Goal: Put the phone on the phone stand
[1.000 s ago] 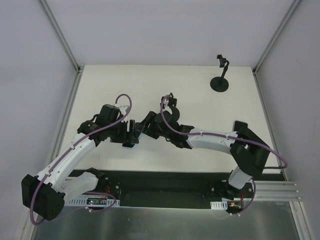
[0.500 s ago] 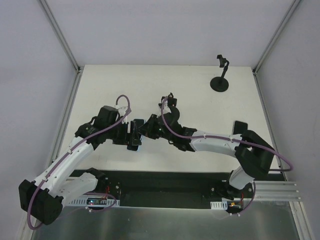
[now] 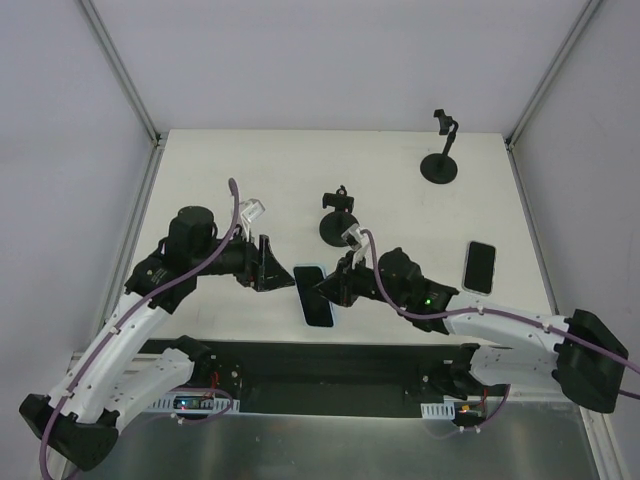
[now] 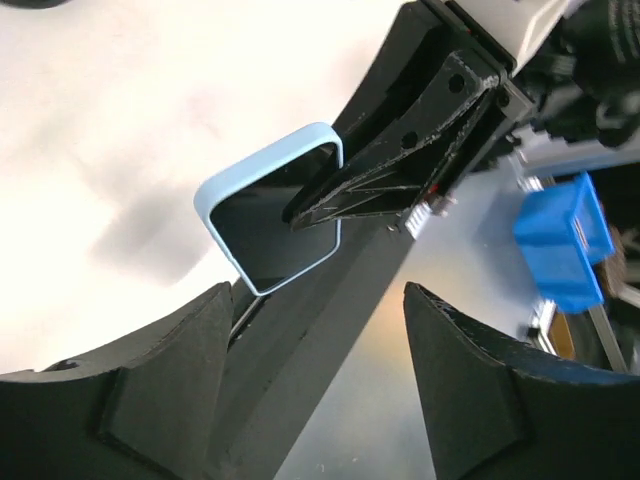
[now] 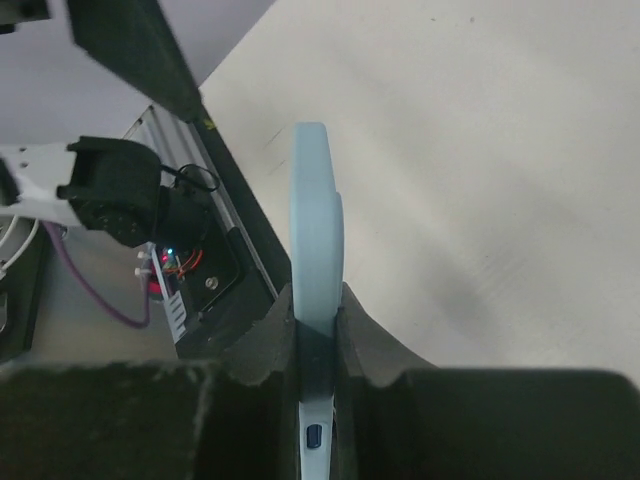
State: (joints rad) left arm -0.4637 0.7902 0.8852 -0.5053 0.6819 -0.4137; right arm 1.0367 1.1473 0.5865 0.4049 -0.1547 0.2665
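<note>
White table (image 3: 260, 170); phone (image 5: 315, 220) edge-on, clamped in right pincer (image 5: 318, 305).

Two phones (image 3: 315, 296) (image 3: 480, 267), two phone stands (image 3: 438, 168) (image 3: 335, 230), two robot arms (image 3: 125, 325) (image 3: 500, 325).

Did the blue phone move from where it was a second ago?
Yes. The phone has shifted right, toward the side where the corner stand is. The right end effector grips it, and it is clear of the open left end effector.
</note>
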